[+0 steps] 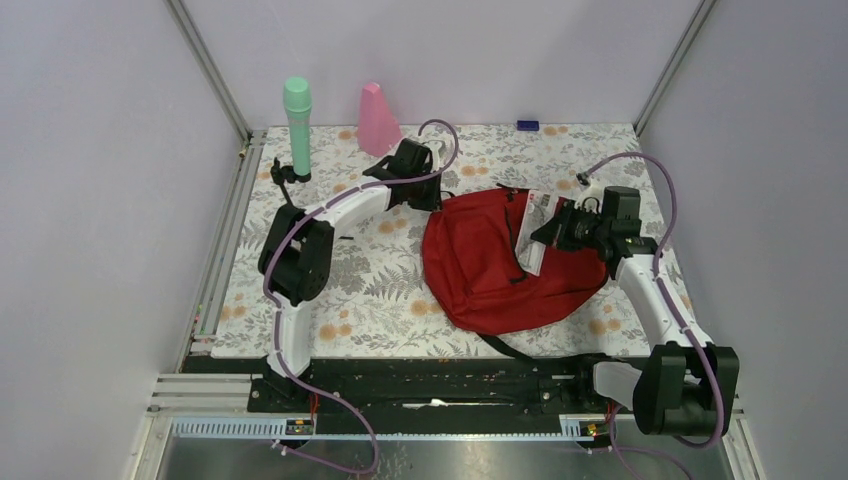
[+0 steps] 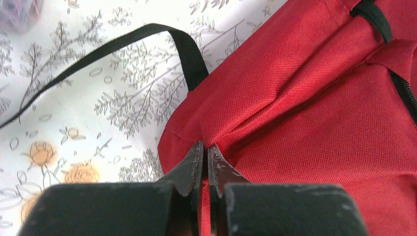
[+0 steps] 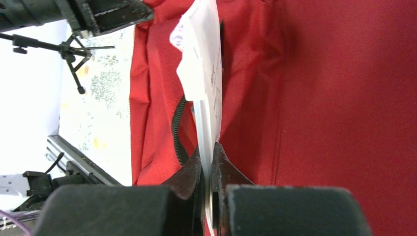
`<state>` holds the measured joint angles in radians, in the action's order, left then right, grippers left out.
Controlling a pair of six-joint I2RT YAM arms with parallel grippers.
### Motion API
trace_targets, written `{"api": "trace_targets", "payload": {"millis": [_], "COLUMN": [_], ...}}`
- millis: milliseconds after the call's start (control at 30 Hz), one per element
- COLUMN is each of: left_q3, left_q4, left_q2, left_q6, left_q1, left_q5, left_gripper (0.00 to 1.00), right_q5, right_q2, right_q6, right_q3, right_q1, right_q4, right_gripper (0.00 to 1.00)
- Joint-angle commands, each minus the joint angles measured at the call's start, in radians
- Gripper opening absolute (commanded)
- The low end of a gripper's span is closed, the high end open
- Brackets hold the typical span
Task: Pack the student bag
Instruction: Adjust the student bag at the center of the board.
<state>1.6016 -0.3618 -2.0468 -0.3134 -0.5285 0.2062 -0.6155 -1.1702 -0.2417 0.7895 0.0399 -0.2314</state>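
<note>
1. The student bag [image 1: 490,270] is laid flat on the floral tablecloth [image 1: 350,290], right of centre, between the two arms.
2. The left arm is raised from its base at the near edge, bent at the elbow, and its forearm is stretched away and to the right toward the bag's far left edge.
3. The left gripper [image 1: 432,200] is seen in the left wrist view [image 2: 205,150] with its jaws pinched together on a raised fold of the bag's red fabric [image 2: 305,123]. A black strap [image 2: 187,49] is looped across the cloth just beyond it.
4. The right arm is run from its base at the near right corner up along the bag's right side, with the wrist turned inward so that the fingers are pointed left over the bag.
5. The right gripper [image 1: 550,232] is clamped on the edge of a white booklet [image 1: 533,240]. In the right wrist view its jaws [image 3: 206,152] are pressed against both faces of the booklet [image 3: 204,73], which is held on edge against the bag [image 3: 344,98].
</note>
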Motion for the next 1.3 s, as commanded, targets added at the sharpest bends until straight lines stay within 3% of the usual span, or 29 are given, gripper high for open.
{"api": "trace_targets", "payload": {"millis": [0, 67, 167, 233, 333, 500, 633, 800, 867, 1267], "left_q3": [0.055, 0.057, 0.073, 0.063, 0.03, -0.027, -0.04, 0.031, 0.047, 0.225], "left_q4": [0.196, 0.237, 0.243, 0.241, 0.24, 0.174, 0.1, -0.021, -0.039, -0.257], "left_q2": [-0.008, -0.014, 0.002, 0.046, 0.139, 0.263, 0.271, 0.2, 0.168, -0.024], "left_q6": [0.052, 0.053, 0.063, 0.075, 0.088, -0.006, -0.153, -0.253, -0.271, -0.234], "left_q1": [0.021, 0.018, 0.01, -0.007, -0.054, -0.18, -0.284, -0.378, -0.404, -0.466], "left_q5": [0.006, 0.02, 0.0, -0.042, -0.128, -0.272, -0.328, -0.362, -0.368, -0.484], "left_gripper": [0.0, 0.05, 0.51, 0.7, 0.83, 0.9, 0.91, 0.92, 0.98, 0.97], "right_q5": [-0.079, -0.054, -0.014, 0.005, 0.062, 0.273, 0.316, 0.327, 0.326, 0.21], "right_q2": [-0.014, -0.009, 0.017, 0.041, 0.058, 0.053, 0.038, 0.063, 0.078, 0.133], "right_q6": [-0.053, -0.067, -0.109, -0.119, -0.118, -0.053, -0.05, -0.051, -0.052, -0.082], "right_q3": [0.0, -0.027, -0.067, -0.076, -0.058, 0.031, 0.084, 0.087, 0.073, -0.016], "right_q1": [-0.049, -0.078, -0.083, -0.082, -0.083, -0.071, 0.003, 0.027, 0.028, 0.029], "right_q4": [0.037, 0.056, 0.111, 0.138, 0.141, 0.056, 0.045, 0.046, 0.045, 0.082], "right_gripper": [0.0, 0.0, 0.0, 0.0, 0.0, 0.0, 0.0, 0.0, 0.0, 0.0]}}
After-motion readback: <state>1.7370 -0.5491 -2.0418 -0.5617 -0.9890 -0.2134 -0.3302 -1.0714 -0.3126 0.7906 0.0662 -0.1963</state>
